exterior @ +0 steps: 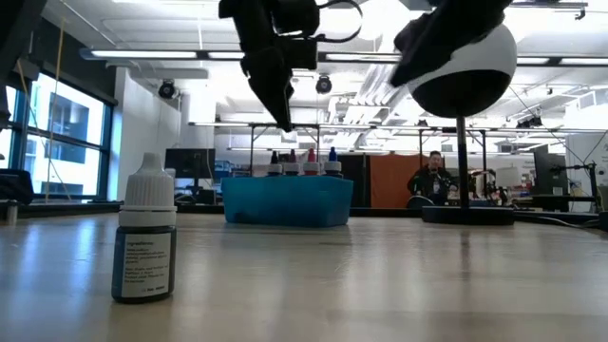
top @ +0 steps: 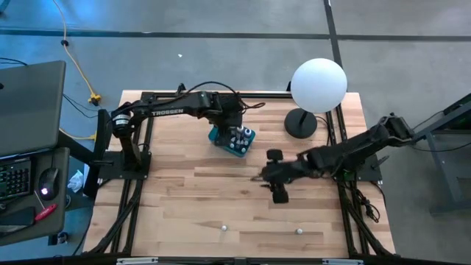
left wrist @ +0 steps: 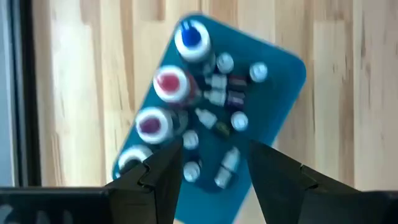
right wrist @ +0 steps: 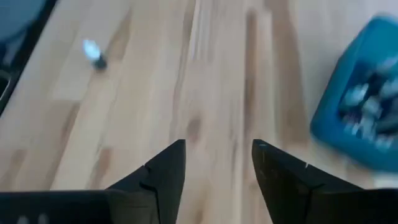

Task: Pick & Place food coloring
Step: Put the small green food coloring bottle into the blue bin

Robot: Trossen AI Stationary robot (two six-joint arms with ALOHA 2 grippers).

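Several food coloring bottles [left wrist: 214, 99] with white caps stand or lie in a teal box [top: 234, 140] at the table's far middle. My left gripper [left wrist: 214, 149] hangs open above the box's left end, with nothing between its fingers. Two more bottles stand on the wood near the front edge, a left one [top: 223, 229] and a right one [top: 299, 231]. One dark-bodied bottle [exterior: 144, 242] shows upright in the low view. My right gripper [right wrist: 217, 149] is open and empty above bare wood, to the right of the box [right wrist: 367, 106] and nearer the front.
A big white globe lamp [top: 318, 86] on a black round base stands at the far right of the table. Black frame rails [top: 140, 158] run along the table's left and right sides. Bare wood lies between the box and the two front bottles.
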